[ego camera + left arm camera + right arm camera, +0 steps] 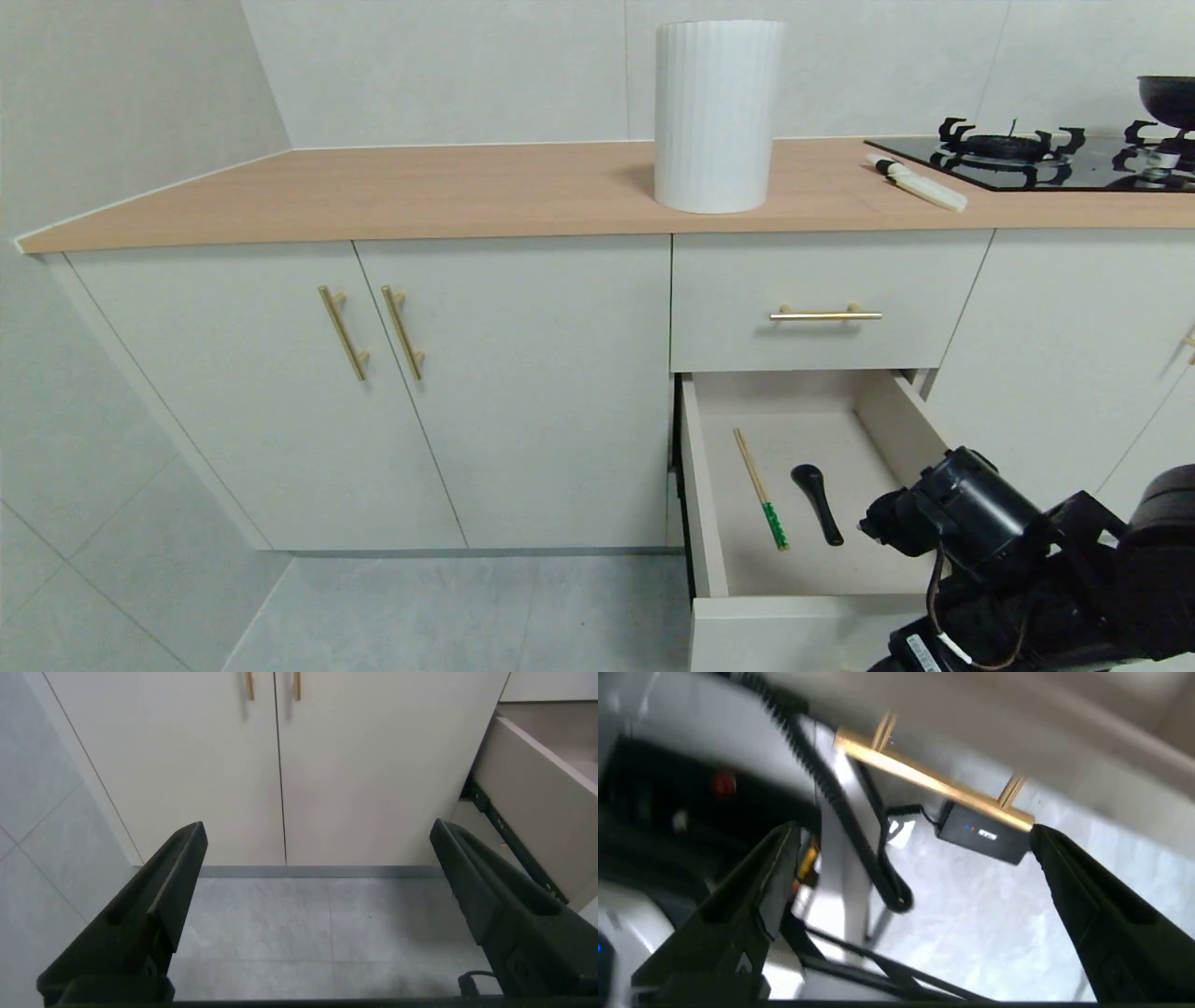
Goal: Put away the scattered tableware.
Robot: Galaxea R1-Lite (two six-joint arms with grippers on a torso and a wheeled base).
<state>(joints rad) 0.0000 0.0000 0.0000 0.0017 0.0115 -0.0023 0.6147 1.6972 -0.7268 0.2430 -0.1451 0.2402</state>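
An open lower drawer [702, 485] holds a pair of wooden chopsticks with green tips [762, 488] and a black spoon [819, 504], lying side by side. A white-handled knife [918, 183] lies on the wooden counter [420, 191] beside the stove. My right arm [971, 513] hangs at the drawer's front right corner. Its gripper [915, 845] is open with nothing between the fingers, and a gold bar handle [934, 777] lies beyond it. My left gripper [318, 835] is open and empty, low above the floor, facing the cabinet doors [280, 756].
A tall white ribbed container [716, 117] stands on the counter above the drawers. A black gas hob [1036, 159] with a dark pot [1167, 98] is at the far right. The shut upper drawer [826, 299] and two cabinet doors [373, 373] have gold handles.
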